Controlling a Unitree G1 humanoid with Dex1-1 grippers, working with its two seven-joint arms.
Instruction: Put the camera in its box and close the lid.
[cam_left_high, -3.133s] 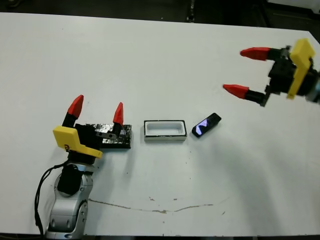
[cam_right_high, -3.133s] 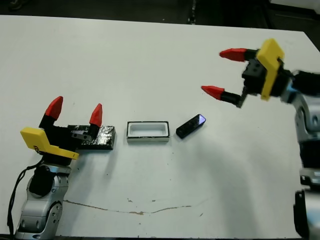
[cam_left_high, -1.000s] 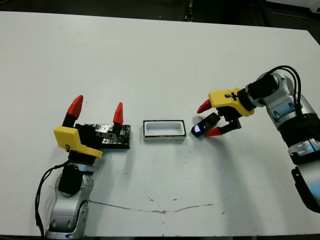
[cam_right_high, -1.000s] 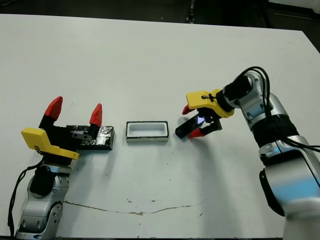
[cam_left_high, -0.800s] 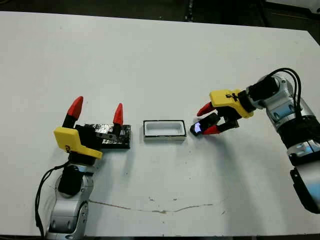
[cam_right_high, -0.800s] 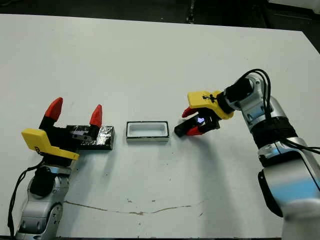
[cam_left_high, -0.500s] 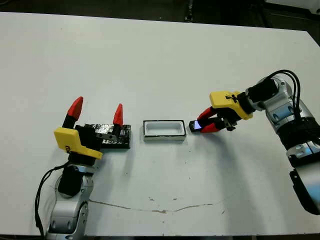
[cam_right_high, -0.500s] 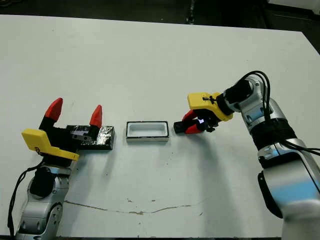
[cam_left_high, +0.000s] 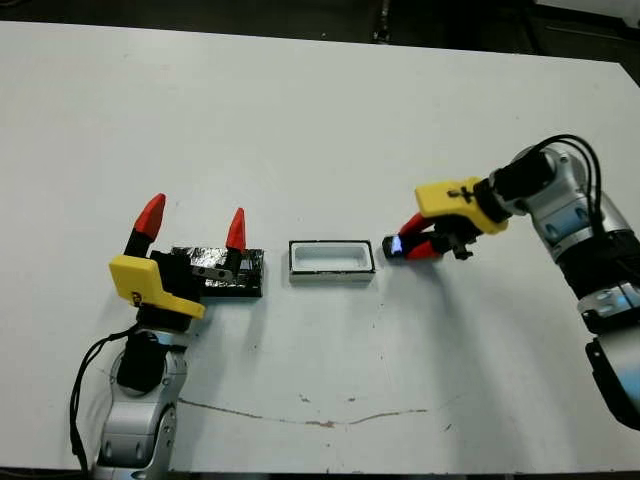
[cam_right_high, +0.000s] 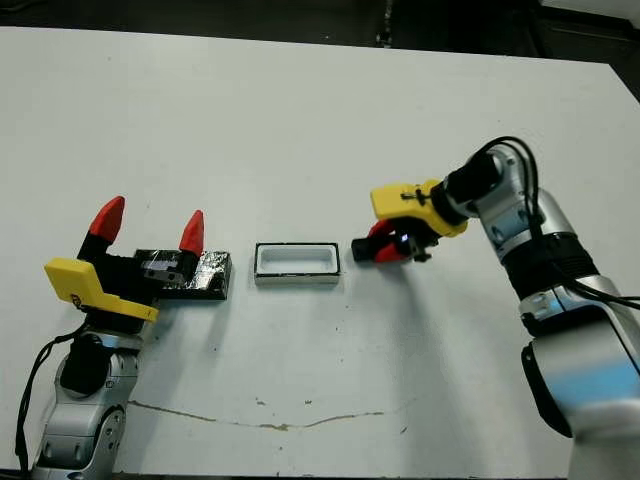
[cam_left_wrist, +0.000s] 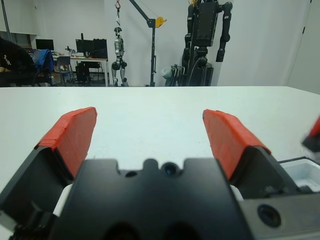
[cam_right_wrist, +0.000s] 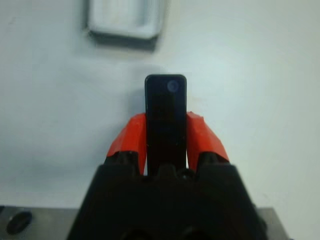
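The small black camera (cam_right_wrist: 165, 115) is held between the red fingers of my right gripper (cam_left_high: 415, 243), which is shut on it just right of the box (cam_left_high: 331, 260). That box is a shallow white tray lying open at the table's middle, seen too in the right wrist view as the box (cam_right_wrist: 126, 19) beyond the camera's end. The black crinkly lid (cam_left_high: 245, 272) lies flat left of the box. My left gripper (cam_left_high: 194, 222) stands open over the lid's left part, its fingers (cam_left_wrist: 75, 134) wide apart and holding nothing.
A thin dark crack line (cam_left_high: 310, 418) runs across the white table near its front edge. Beyond the table in the left wrist view stand humanoid robots on frames (cam_left_wrist: 205, 35), desks and chairs.
My right arm came down from the far right to the camera and its fingers shut on it. The camera has since turned and shifted slightly toward the box. The left arm stayed put.
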